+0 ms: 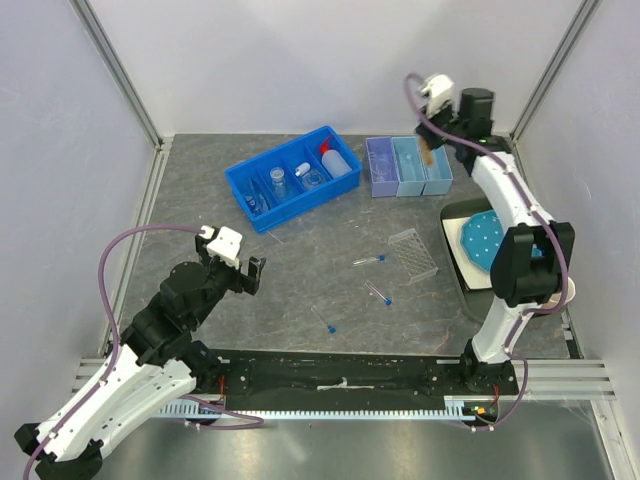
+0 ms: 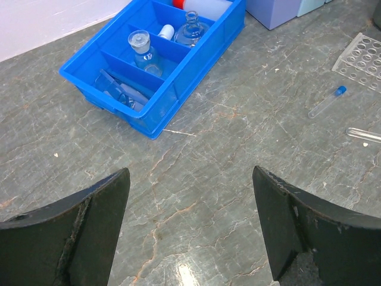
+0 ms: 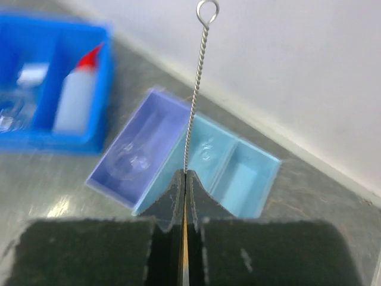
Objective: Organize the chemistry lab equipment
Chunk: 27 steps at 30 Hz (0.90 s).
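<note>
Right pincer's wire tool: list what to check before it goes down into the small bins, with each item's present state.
1. Right pincer shut on the twisted-wire tool: ok.
2. Tool positioned over the small bins: ok.
3. Which bin it lines up with, the purple or the middle one: cannot tell.
4. Left pincer open, empty and apart from the blue tray: ok.
5. Blue-capped tubes off the table and into the rack: not ok, three lie loose.
</note>
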{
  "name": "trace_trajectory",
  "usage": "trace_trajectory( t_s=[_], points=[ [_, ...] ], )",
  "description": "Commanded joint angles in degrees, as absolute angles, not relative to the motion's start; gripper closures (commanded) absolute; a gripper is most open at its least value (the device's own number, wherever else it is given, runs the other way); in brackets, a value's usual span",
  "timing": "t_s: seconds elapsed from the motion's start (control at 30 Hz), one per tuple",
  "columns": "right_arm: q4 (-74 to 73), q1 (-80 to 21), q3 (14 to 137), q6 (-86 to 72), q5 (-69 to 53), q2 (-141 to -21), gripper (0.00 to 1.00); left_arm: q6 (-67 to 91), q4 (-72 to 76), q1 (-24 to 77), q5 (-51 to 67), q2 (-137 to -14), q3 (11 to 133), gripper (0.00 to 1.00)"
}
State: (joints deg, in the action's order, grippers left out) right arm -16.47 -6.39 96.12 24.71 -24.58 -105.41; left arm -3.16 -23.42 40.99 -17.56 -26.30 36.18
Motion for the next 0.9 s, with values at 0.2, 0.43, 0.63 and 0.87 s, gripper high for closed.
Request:
trace_trajectory(
  t_s=[0.2,0.43,0.63,0.87],
  points=[
    [3.95,-0.26,98.26,-7.64,-7.64,-112.66,1.0,-5.36,-20.39,40.87,-18.72,-27.86,35.86,0.1],
    [3.96,1.41,99.58,-6.77,-7.21,-117.94,0.99,-5.71,-20.48,40.87,-18.9,-29.27,35.77,0.1],
    [3.78,1.58,99.67,-4.04,-6.24,-120.41,0.96,-5.71,-20.39,40.87,-18.63,-29.62,35.77,0.1],
    [1.76,1.67,99.58,-0.44,-8.0,-121.03,0.79,-5.71,-20.39,40.87,-18.2,-29.71,35.77,0.09]
  ],
)
